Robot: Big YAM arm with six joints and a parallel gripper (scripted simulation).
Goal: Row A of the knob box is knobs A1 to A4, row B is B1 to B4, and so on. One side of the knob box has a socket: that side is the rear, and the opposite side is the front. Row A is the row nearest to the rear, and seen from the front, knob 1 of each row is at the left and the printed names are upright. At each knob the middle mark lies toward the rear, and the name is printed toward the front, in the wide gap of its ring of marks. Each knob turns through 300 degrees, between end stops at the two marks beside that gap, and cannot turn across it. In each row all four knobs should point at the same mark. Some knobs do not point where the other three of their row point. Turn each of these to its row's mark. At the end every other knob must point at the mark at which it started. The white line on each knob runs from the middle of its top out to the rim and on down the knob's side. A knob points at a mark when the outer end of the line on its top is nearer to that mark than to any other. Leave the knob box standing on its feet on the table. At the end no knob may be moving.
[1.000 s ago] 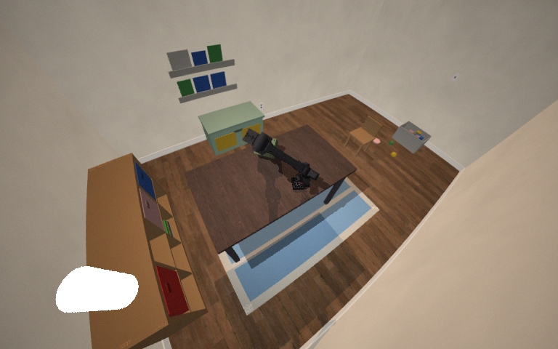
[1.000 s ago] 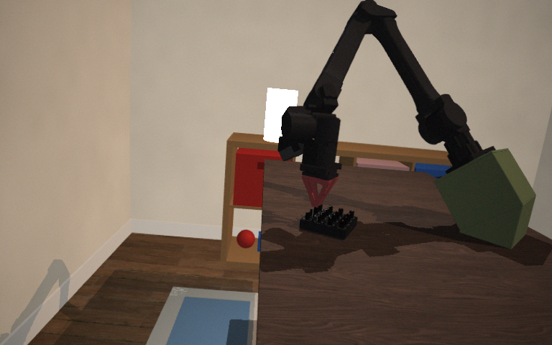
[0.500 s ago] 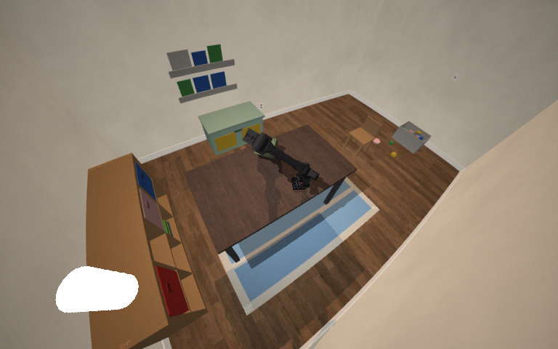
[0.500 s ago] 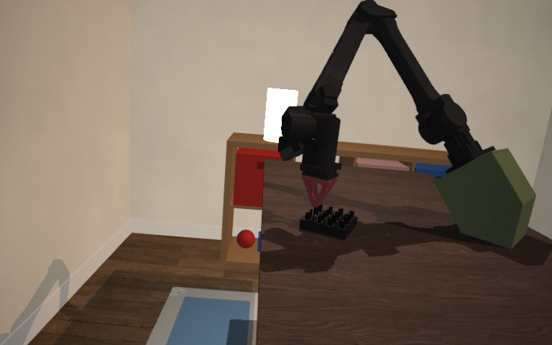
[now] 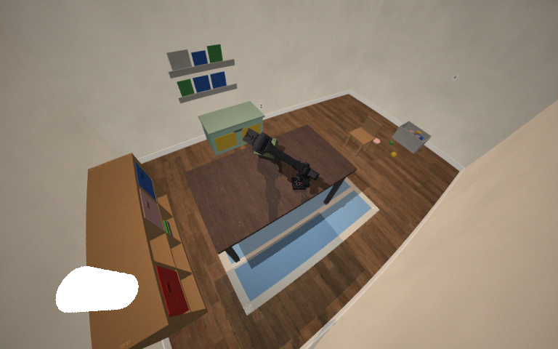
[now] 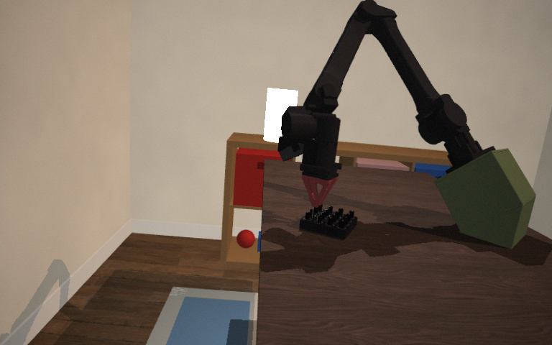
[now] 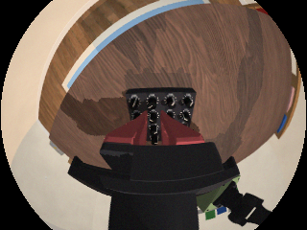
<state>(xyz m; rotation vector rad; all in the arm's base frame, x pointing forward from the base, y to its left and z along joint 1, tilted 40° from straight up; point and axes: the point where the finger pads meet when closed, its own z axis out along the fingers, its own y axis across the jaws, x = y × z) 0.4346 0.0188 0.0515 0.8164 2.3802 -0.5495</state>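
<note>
The black knob box (image 5: 297, 185) (image 6: 320, 230) (image 7: 160, 90) stands on the dark wooden table (image 5: 230, 194) (image 6: 399, 295) (image 7: 192, 53). My gripper (image 6: 316, 205) (image 7: 153, 114) points down over the box. Its red fingers stand a little apart, with nothing visibly gripped. In the exterior view the tips are just above the knob tops, toward the box's far left part. In the wrist view a full row of knobs shows beyond the fingers, and one knob (image 7: 153, 116) shows between the fingertips. The fingers hide several other knobs. Printed names and most white lines are too small to read.
The green block (image 6: 480, 205) at the arm's base stands on the table, well away from the box. The table's edge (image 5: 333, 180) runs near the box. A wooden shelf unit (image 5: 113, 216) and a pale green cabinet (image 5: 230, 117) stand beyond the table.
</note>
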